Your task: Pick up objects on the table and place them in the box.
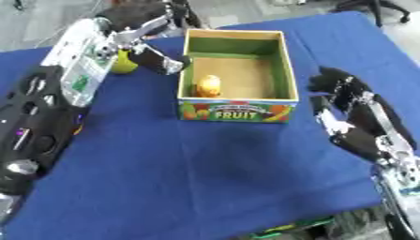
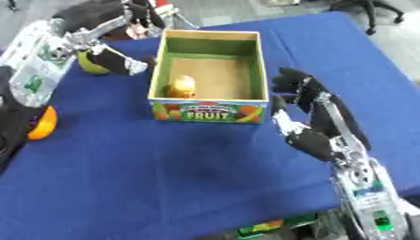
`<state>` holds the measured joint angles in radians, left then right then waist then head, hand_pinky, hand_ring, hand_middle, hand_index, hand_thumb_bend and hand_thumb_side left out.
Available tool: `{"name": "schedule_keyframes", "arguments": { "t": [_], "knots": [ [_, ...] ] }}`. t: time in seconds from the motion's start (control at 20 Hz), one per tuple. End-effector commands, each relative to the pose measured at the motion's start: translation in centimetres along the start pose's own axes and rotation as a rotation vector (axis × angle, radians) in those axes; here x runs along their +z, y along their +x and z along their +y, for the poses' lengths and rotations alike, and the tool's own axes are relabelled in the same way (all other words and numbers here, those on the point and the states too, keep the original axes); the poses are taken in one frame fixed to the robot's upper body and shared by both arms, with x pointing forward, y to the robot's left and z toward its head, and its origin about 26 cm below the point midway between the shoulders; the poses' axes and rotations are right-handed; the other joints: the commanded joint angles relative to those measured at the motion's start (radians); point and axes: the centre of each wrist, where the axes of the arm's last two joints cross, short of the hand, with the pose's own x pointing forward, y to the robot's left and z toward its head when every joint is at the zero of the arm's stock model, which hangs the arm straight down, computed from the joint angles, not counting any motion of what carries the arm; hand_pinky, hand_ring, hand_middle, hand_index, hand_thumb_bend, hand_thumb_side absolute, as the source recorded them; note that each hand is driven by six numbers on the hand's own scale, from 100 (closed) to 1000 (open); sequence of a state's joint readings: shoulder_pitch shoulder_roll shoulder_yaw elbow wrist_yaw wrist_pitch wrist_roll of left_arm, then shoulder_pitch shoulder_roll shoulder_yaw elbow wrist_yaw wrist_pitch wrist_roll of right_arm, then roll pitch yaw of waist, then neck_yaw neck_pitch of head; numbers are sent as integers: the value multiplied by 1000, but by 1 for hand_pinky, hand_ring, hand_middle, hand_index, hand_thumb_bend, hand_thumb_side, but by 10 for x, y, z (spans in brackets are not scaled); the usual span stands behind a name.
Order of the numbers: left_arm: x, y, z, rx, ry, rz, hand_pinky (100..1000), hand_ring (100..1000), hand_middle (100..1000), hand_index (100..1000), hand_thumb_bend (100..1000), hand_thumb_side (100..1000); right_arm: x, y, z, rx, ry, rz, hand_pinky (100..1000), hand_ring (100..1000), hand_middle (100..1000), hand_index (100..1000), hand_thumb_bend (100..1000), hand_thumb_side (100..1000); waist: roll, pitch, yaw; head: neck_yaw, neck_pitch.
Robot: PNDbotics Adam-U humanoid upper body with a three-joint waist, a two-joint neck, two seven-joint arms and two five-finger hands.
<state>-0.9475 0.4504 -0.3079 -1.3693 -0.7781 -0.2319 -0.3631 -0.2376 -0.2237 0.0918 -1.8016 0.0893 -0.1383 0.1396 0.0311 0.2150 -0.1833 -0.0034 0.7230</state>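
Observation:
The FRUIT box (image 1: 238,111) stands open at the table's middle back, green inside, with a small orange-yellow fruit (image 1: 208,86) on its floor by the near left wall. A yellow-green fruit (image 2: 90,65) lies left of the box, partly under my left hand (image 1: 152,35). That hand hangs over it, open, its thumb reaching toward the box's left wall. An orange fruit (image 2: 41,123) peeks out from under my left forearm. My right hand (image 2: 308,101) hovers open to the right of the box, holding nothing.
A blue cloth (image 1: 213,168) covers the table. My left forearm (image 1: 49,108) lies along the left side and hides that strip. The table's near edge runs along the bottom, with floor clutter below it.

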Motion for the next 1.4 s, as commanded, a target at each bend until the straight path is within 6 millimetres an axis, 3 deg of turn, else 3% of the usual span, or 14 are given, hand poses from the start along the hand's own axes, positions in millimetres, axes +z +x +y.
{"name": "schedule_keyframes", "arguments": {
  "t": [0.05, 0.2, 0.45, 0.65, 0.95, 1.05, 1.4],
  "knots": [
    [35, -19, 28, -57, 16, 78, 673, 668, 683, 782, 396, 192, -1, 3, -8, 32, -15, -7, 744, 795, 764, 898, 100, 314, -4, -20, 10, -14, -13],
    [69, -38, 24, -63, -19, 185, 673, 665, 681, 780, 414, 191, 0, 2, -10, 40, -23, -3, 744, 795, 764, 899, 100, 314, -6, -18, 27, -21, -13],
    [121, -68, -4, -35, -125, 350, 679, 626, 654, 785, 435, 187, 0, 2, -12, 48, -31, -3, 744, 795, 764, 899, 100, 314, -6, -14, 47, -26, -15],
    [147, -86, -26, -1, -204, 446, 685, 613, 649, 793, 450, 186, 0, 2, -12, 50, -33, -3, 744, 794, 764, 900, 100, 313, -9, -13, 50, -30, -16],
    [155, -95, -36, 16, -242, 481, 685, 613, 649, 794, 451, 186, 0, 2, -12, 50, -36, -3, 744, 794, 764, 900, 100, 313, -11, -13, 50, -30, -15],
    [158, -97, -48, 33, -290, 511, 698, 627, 667, 805, 513, 221, -1, 2, -12, 49, -35, -4, 744, 794, 764, 900, 100, 314, -14, -12, 47, -28, -15],
    [153, -112, -79, 69, -402, 538, 703, 633, 674, 808, 529, 224, 0, 1, -11, 47, -35, -2, 743, 794, 764, 900, 100, 314, -15, -12, 43, -28, -10]
  ]
}}
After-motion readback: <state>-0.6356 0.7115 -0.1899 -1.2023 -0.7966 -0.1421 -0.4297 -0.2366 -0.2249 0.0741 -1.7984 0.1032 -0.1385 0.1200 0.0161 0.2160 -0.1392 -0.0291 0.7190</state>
